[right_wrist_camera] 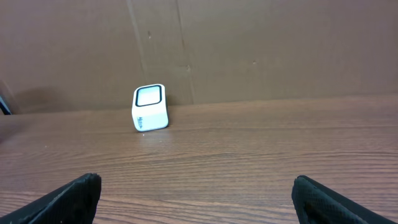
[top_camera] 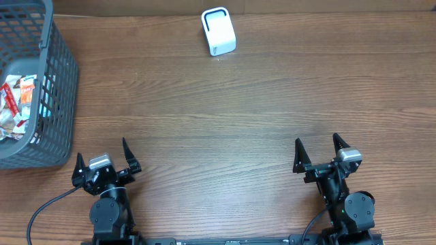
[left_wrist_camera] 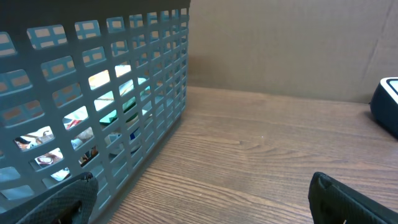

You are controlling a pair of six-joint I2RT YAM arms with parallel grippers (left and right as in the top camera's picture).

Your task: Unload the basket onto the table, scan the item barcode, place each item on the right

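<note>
Overhead, a wooden desk (top_camera: 225, 116) carries a grey mesh basket (top_camera: 63, 85) at its left edge, and several snack packets (top_camera: 17, 102) lie heaped inside it. A white barcode scanner (top_camera: 219, 31) stands at the far edge near the middle, well apart from the basket. The left arm (top_camera: 107, 207) and the right arm (top_camera: 349, 207) sit at the near edge. The left jaws are spread wide with nothing between them, and the right jaws are equally wide and empty. From the left wrist, the basket wall (left_wrist_camera: 143, 81) fills the left side, with packets glimpsed through the mesh. From the right wrist, the scanner (right_wrist_camera: 150, 107) stands upright before a brown cardboard backdrop (right_wrist_camera: 280, 50).
</note>
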